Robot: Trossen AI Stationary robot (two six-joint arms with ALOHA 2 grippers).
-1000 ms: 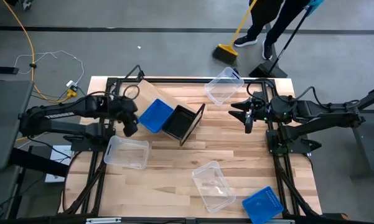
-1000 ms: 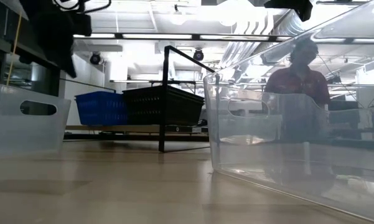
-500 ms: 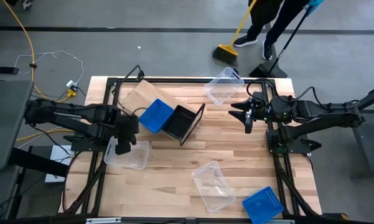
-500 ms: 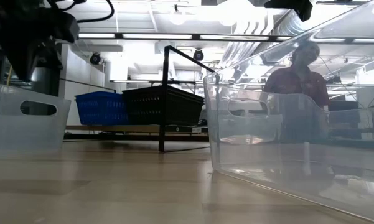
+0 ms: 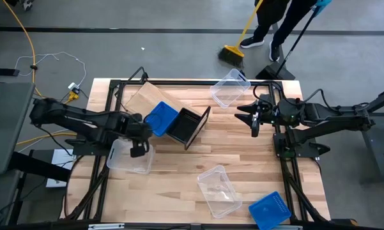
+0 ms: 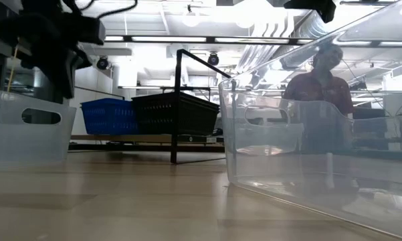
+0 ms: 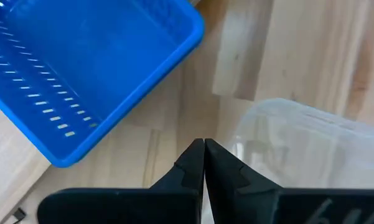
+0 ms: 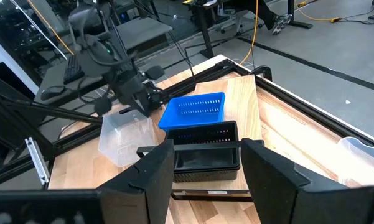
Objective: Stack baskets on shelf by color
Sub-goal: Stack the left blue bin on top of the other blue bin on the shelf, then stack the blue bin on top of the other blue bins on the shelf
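From above, left tool (image 5: 138,151) hung closed over a clear basket (image 5: 129,157) on the bench (image 5: 243,147); right tool (image 5: 254,115) waited open near the right edge. Low view: blue basket (image 6: 108,116) and black basket (image 6: 176,112) sat in the shelf (image 6: 179,100). Left wrist view: fingertips (image 7: 196,163) pressed together, empty.

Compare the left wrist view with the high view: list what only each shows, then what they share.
Only the left wrist view: the left gripper close up, jaws pressed shut and empty, and the blue basket's slotted side.

Only the high view: the right gripper waiting with jaws open, the black basket, two more clear baskets, a second blue basket, and a person sweeping with a broom.

Both: the blue basket and the nearby clear basket on the wooden table.
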